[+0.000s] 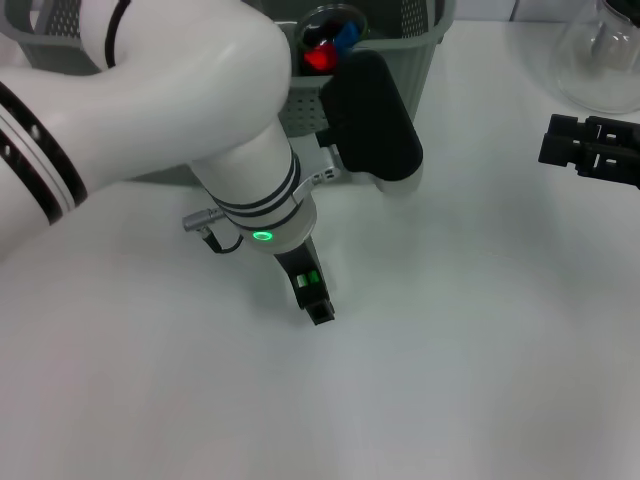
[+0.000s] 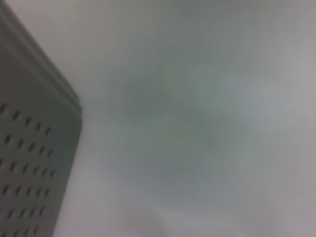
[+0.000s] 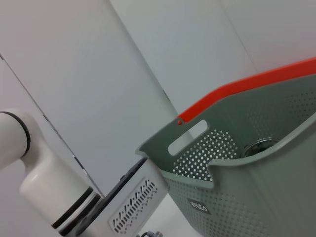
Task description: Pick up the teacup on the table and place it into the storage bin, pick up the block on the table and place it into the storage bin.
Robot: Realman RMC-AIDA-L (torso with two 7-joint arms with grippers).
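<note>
My left gripper [image 1: 316, 300] points down at the white table, in front of the storage bin [image 1: 412, 58]. A small green patch [image 1: 308, 278] shows on its narrow black fingers, which are open and empty. The bin's perforated grey-green wall [image 2: 29, 158] fills one side of the left wrist view, and the right wrist view shows the storage bin [image 3: 237, 197] with its small black label. A round clear teacup [image 1: 330, 22] lies inside the bin beside red and blue items; its rim [image 3: 259, 146] shows in the right wrist view. My right gripper [image 1: 548, 138] rests open at the far right.
A clear glass flask [image 1: 600, 60] stands at the back right, behind the right gripper. The bin carries a red handle [image 3: 256, 81]. My bulky left arm [image 1: 150, 90] covers the bin's left part. Bare white table [image 1: 450, 380] spreads across the front.
</note>
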